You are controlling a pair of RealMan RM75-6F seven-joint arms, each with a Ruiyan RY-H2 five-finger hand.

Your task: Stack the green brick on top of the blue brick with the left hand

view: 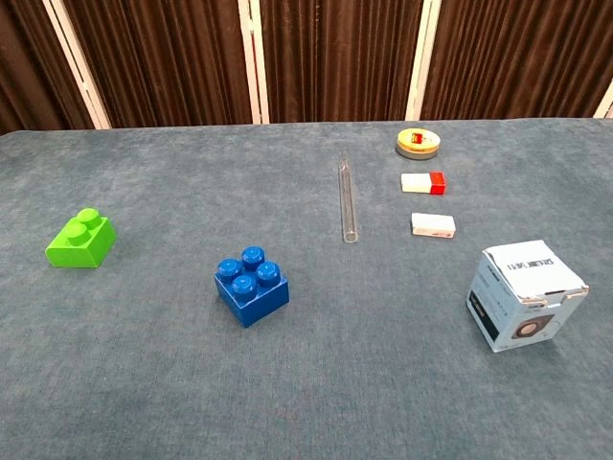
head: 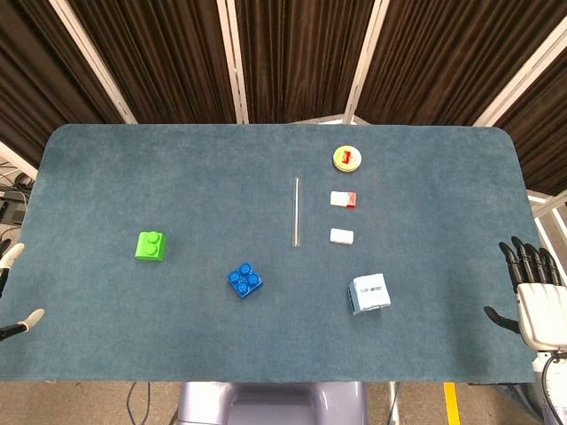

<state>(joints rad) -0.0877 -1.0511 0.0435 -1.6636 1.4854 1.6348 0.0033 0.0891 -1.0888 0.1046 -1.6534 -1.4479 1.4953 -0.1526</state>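
The green brick lies on the blue-grey table, left of centre. The blue brick sits to its right and a bit nearer me, studs up. Only the fingertips of my left hand show at the far left edge of the head view, spread apart and holding nothing, well left of the green brick. At the right edge my right hand stays off the table's side, fingers spread and empty. Neither hand appears in the chest view.
A clear tube lies mid-table. To its right are a round yellow tin, a white-and-red block, a white block and a white-blue box.
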